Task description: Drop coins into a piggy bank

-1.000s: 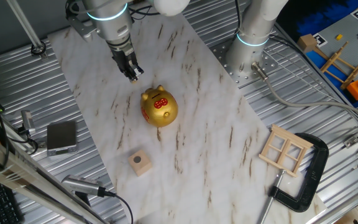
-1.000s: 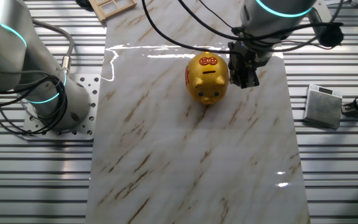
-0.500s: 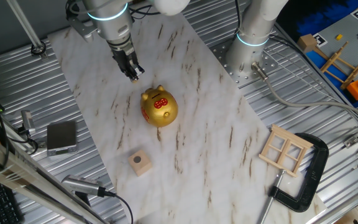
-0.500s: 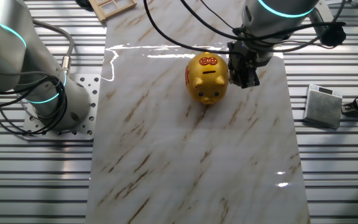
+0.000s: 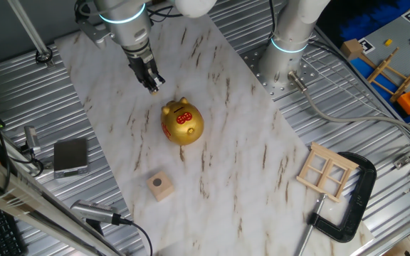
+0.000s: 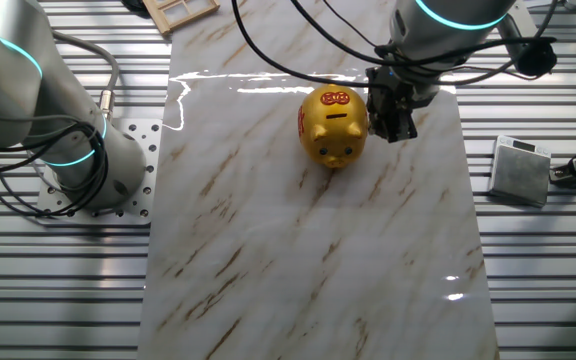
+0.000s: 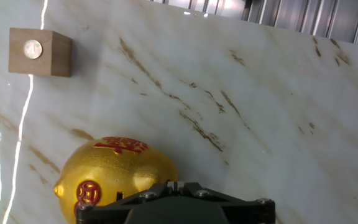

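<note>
while the gripper hangs above the marble slab just beside the piggy bank, note that its fingers are drawn close together, yet none of the views shows you whether a coin sits between the tips; treat the grip as unconfirmed. the piggy bank stands upright near the middle of the slab, and the other fixed view shows its dark slot on the back, next to the red markings. a coin lies on top of the wooden cube, well apart from the piggy bank, on the side away from the gripper; in the hand view the same coin shows as a pale disc on the cube's face. the step in hand appears to be either lining up with the slot or setting out for the cube. if you carry a coin, bring the fingertips directly over the slot, turn the disc edge-on and parallel to its length, lower until nearly touching, then release. if you carry none, cross past the piggy bank without brushing it, descend squarely over the cube, and pinch the coin by its rim so the cube does not tip.
</note>
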